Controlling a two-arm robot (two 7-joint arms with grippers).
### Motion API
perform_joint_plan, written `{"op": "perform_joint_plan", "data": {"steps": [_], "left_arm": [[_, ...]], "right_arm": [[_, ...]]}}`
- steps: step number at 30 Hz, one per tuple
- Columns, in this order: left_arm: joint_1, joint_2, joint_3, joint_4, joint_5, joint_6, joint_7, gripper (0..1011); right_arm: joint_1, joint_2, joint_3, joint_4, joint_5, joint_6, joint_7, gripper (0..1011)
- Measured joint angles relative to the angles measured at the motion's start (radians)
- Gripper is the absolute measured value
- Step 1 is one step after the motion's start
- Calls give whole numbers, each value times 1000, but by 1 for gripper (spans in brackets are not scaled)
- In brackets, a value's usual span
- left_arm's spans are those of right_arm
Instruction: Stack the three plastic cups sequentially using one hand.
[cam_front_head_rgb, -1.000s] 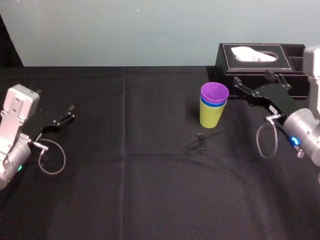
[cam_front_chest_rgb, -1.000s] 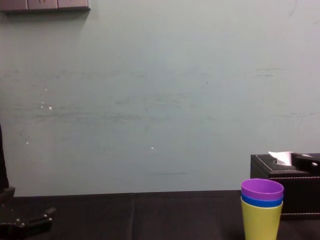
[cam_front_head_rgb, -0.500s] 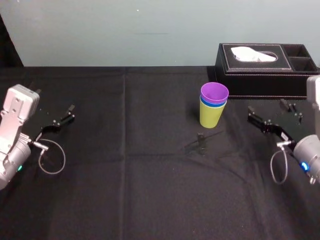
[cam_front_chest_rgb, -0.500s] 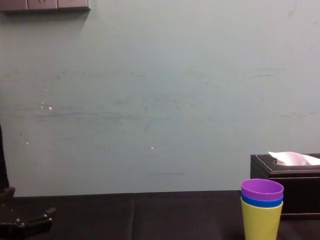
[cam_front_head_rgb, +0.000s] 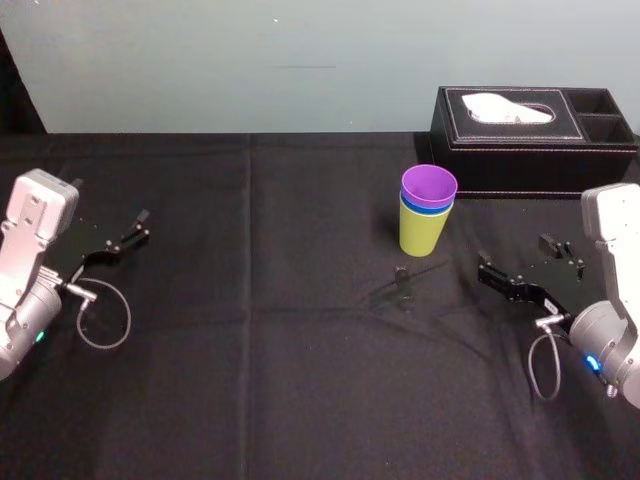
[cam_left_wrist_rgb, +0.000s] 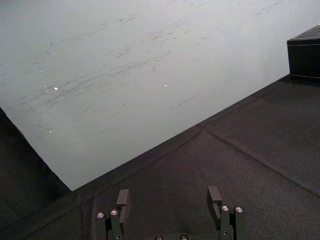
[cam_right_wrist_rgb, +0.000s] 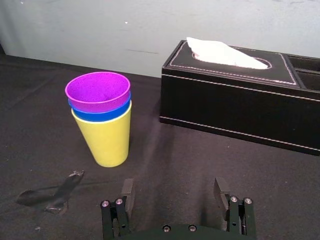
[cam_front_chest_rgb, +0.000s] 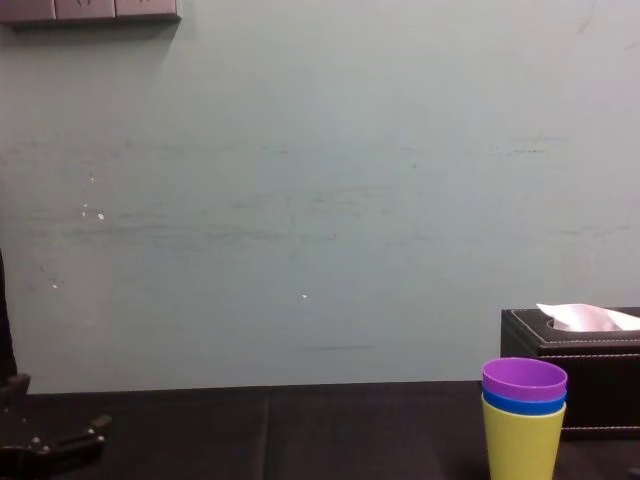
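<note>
Nesting: yellow-green tapered plastic cup (cam_front_head_rgb: 421, 232) outermost, blue plastic cup (cam_front_head_rgb: 426, 208) inside, purple plastic cup (cam_front_head_rgb: 429, 185) topmost.
Right gripper (cam_front_head_rgb: 513, 253): jaws spread, near yellow-green cup, apart.
Left gripper (cam_front_head_rgb: 140, 225): jaws spread, far left.

Grey arms (cam_front_head_rgb: 35, 235), black jaws, looped cables (cam_front_head_rgb: 128, 318)

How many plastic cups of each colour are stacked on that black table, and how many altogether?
Purple tapered plastic cup: 1
Blue tapered plastic cup: 1
Yellow-green tapered plastic cup: 1
Total: 3 cups, nested in one stack, yellow-green at the bottom and purple on top.
</note>
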Motion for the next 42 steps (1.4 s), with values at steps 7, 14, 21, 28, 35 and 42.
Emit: {"op": "perform_joint_plan", "data": {"steps": [7, 14, 21, 28, 35, 42], "left_arm": [[0, 0, 0, 0, 0, 0, 0, 1011], [0, 0, 0, 0, 0, 0, 0, 1011], [0, 0, 0, 0, 0, 0, 0, 1011], [0, 0, 0, 0, 0, 0, 0, 1011], [0, 0, 0, 0, 0, 0, 0, 1011], [0, 0, 0, 0, 0, 0, 0, 1011]], "right_arm": [[1, -2, 0, 0, -3, 4, 10, 1003], [0, -2, -1, -1, -2, 3, 8, 1003], [0, -1, -1, -1, -2, 2, 7, 1003], [0, -1, -1, -2, -2, 1, 6, 1003], [0, -1, -1, -2, -1, 1, 5, 1003], [0, 0, -1, -2, -1, 1, 5, 1003]]}}
